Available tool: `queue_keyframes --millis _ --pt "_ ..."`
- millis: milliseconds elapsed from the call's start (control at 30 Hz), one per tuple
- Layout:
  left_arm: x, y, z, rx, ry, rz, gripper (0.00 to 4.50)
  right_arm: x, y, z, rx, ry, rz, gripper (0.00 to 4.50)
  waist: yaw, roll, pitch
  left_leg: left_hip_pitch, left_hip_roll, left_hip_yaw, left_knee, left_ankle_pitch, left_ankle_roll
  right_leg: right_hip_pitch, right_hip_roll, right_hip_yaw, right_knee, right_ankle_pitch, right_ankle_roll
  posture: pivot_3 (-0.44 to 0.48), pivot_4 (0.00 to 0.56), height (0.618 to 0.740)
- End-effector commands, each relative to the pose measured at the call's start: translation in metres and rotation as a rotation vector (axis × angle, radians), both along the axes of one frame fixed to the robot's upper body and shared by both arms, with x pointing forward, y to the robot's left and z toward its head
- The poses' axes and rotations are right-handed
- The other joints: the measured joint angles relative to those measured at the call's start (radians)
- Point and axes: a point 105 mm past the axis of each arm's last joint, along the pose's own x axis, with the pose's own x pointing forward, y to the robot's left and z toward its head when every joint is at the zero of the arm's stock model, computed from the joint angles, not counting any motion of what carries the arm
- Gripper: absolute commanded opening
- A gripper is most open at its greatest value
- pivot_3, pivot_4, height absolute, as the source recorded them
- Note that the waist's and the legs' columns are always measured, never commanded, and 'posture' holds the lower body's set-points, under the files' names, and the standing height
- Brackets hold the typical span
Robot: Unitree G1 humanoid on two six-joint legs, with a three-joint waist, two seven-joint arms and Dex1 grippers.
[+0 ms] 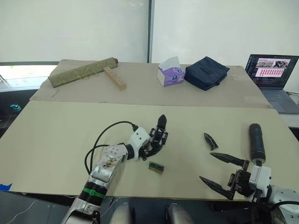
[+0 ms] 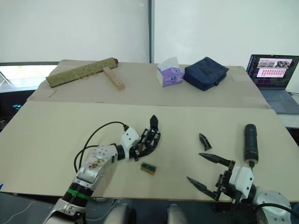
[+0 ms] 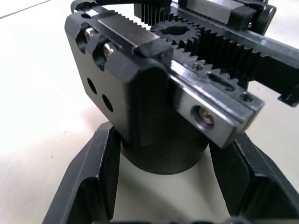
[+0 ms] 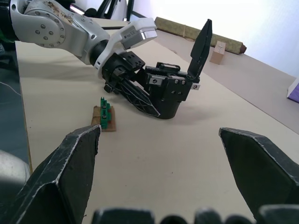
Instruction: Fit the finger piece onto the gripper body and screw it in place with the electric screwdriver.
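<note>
The left claw (image 1: 155,141) is clenched on the gripper body (image 4: 169,95), its fingers (image 3: 88,177) on either side of the round base, which rests on the bench (image 1: 56,135) left of centre. The body's single pointed finger stands upright. A small green-and-brown block (image 1: 156,167) lies just near of it.

The finger piece (image 1: 210,140) lies on the bench, right of centre, apart from everything. The screwdriver (image 1: 256,142) lies further right, its bit end pointing near; the bit itself is hard to make out behind the right claw (image 1: 223,172). That claw hangs released at the near right edge, grasping nothing.

At the far side: a rolled mat (image 1: 83,71), a drilled wooden strip (image 1: 115,78), a tissue pack (image 1: 170,71), a dark pouch (image 1: 206,72). A laptop (image 1: 273,77) is cut off at the right edge.
</note>
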Motion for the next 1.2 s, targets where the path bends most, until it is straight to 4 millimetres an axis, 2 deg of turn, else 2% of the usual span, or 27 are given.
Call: queue_keyframes --millis 33,133,267,333,433,600,767,933,1000,1100,1200 --pt "-0.004 -0.012 -0.001 -0.021 -0.005 -0.008 2.26 0.0 -0.003 0.009 0.003 -0.034 -0.005 4.5 0.0 0.0 0.0 0.0 0.0 0.0 0.0 0.0 0.0 0.0 0.0 0.0 0.0 0.0 0.0 0.0 0.15 0.74" --pt "-0.006 -0.015 -0.005 -0.02 0.017 -0.001 2.26 -0.001 -0.002 0.009 0.004 -0.033 -0.002 4.5 0.0 0.0 0.0 0.0 0.0 0.0 0.0 0.0 0.0 0.0 0.0 0.0 0.0 0.0 0.0 0.0 0.15 0.74" --pt "-0.008 -0.008 -0.01 -0.006 0.036 0.027 2.26 -0.001 -0.002 0.009 0.003 -0.032 0.004 4.5 -0.001 0.002 -0.001 0.001 0.0 0.0 0.0 0.0 0.0 0.001 0.0 0.0 0.0 0.0 0.0 0.0 0.15 0.74" --pt "-0.01 -0.003 -0.012 -0.007 0.05 0.03 3.33 0.0 -0.002 0.009 0.003 -0.032 0.006 4.5 -0.003 0.002 -0.002 0.001 0.0 0.0 0.0 0.0 0.0 0.001 0.0 0.0 0.0 0.0 0.0 0.0 0.15 0.74" --pt "-0.009 0.003 -0.011 -0.007 0.045 0.045 4.48 0.001 -0.003 0.01 0.002 -0.033 0.008 4.5 -0.005 0.004 -0.003 0.001 0.0 0.0 0.0 0.0 0.0 0.0 0.0 0.0 0.0 0.0 0.0 0.0 0.15 0.74" --pt "-0.012 0.028 0.0 -0.008 0.029 0.002 4.48 0.001 -0.003 0.01 0.009 -0.034 0.004 4.5 -0.015 0.005 -0.004 0.003 0.001 0.0 -0.001 0.0 0.0 0.001 0.001 0.0 0.001 -0.001 -0.001 0.0 0.15 0.74" --pt "-0.013 0.067 0.006 -0.01 0.027 -0.017 4.48 -0.002 -0.006 0.01 0.017 -0.028 -0.03 4.5 -0.015 0.006 -0.004 0.003 0.001 0.0 -0.002 0.0 0.0 0.0 0.001 0.0 0.001 -0.001 -0.002 0.0 0.15 0.74" --pt "-0.035 0.104 0.014 -0.089 0.058 -0.127 4.48 -0.005 -0.019 0.009 0.022 -0.018 -0.165 4.5 -0.013 0.006 -0.004 0.002 0.002 0.001 -0.002 0.0 0.0 -0.001 0.001 0.0 0.001 -0.002 -0.002 0.0 0.15 0.74" --pt "-0.047 0.116 0.024 -0.117 0.046 -0.19 4.48 -0.005 -0.027 0.007 0.014 0.007 -0.271 4.5 -0.014 0.006 -0.004 0.002 0.002 0.001 -0.002 0.0 0.0 -0.001 0.0 0.0 0.001 -0.002 -0.003 0.0 0.15 0.74" --pt "-0.057 0.123 0.04 -0.104 0.012 -0.263 4.48 -0.005 -0.036 -0.009 -0.072 0.145 -0.423 4.5 -0.009 0.006 -0.004 0.002 0.003 0.001 -0.002 0.0 0.0 -0.002 0.0 -0.001 0.002 -0.005 -0.008 0.0 0.15 0.74" --pt "-0.065 0.115 0.06 -0.106 -0.049 -0.35 4.48 0.006 -0.031 -0.005 -0.051 0.219 -0.542 4.5 -0.005 0.006 -0.004 0.001 0.003 0.002 -0.001 0.0 0.0 -0.002 -0.001 0.0 0.002 -0.006 -0.011 0.0 0.15 0.74"
